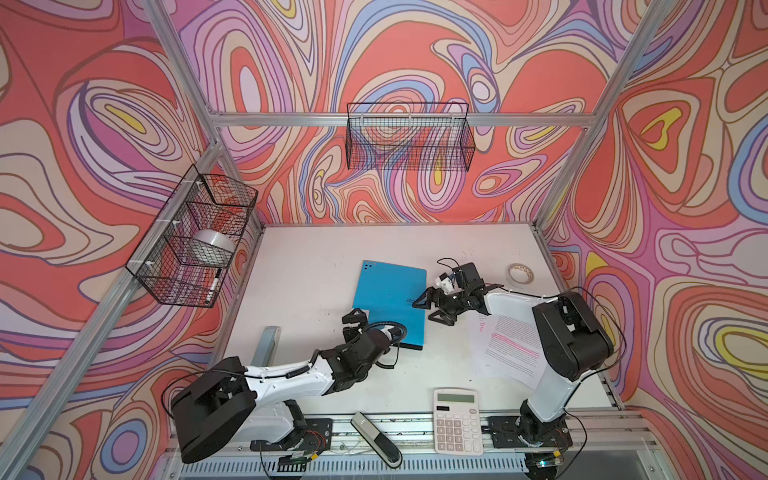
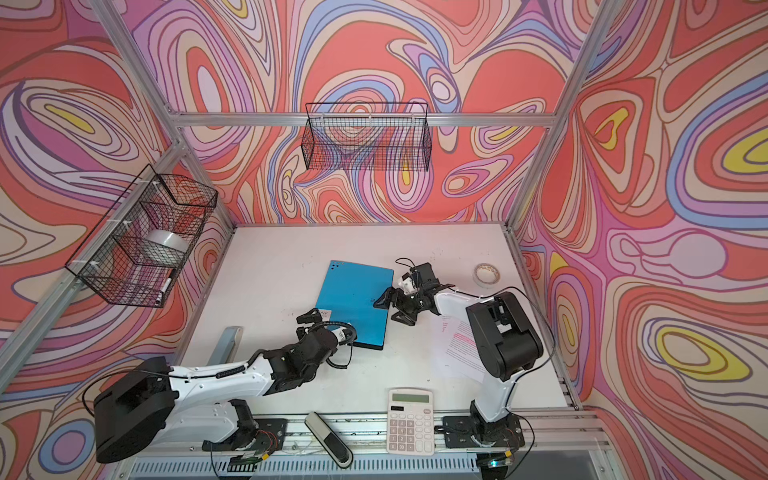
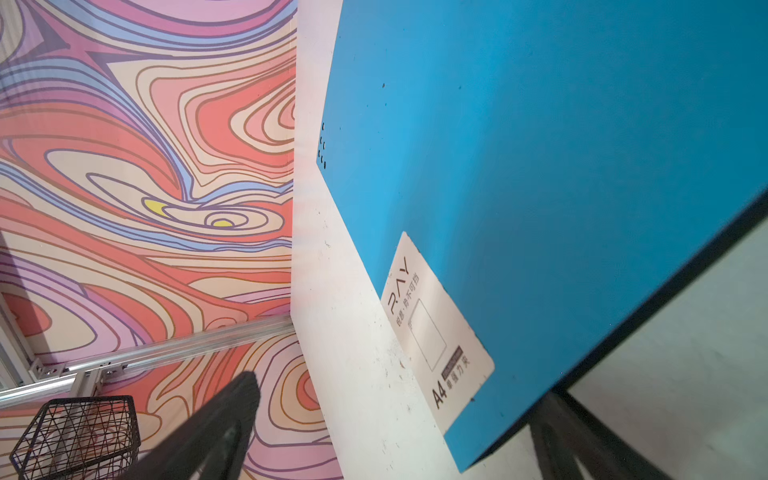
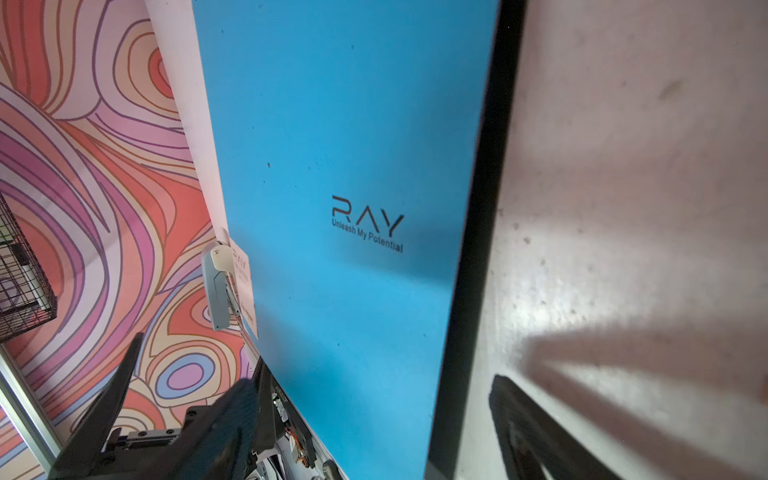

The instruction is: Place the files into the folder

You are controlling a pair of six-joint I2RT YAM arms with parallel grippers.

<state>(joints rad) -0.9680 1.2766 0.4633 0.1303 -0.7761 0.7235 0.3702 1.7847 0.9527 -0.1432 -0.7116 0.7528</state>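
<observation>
Both top views: folder (image 1: 390, 299) lies closed on bench (image 1: 307, 266), left claw (image 1: 354, 323) and right claw (image 1: 432, 309) spread apart at its edges, files (image 1: 507, 345) right.

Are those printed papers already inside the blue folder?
No, the files lie loose on the table beside the closed folder.

The folder (image 1: 388, 297) lies flat on the surface (image 1: 299, 266), one corner between the left fingers (image 1: 354, 314), its opposite edge between the right fingers (image 1: 424, 300). The files (image 1: 507, 347) lie beneath the right arm, apart from the folder.
</observation>
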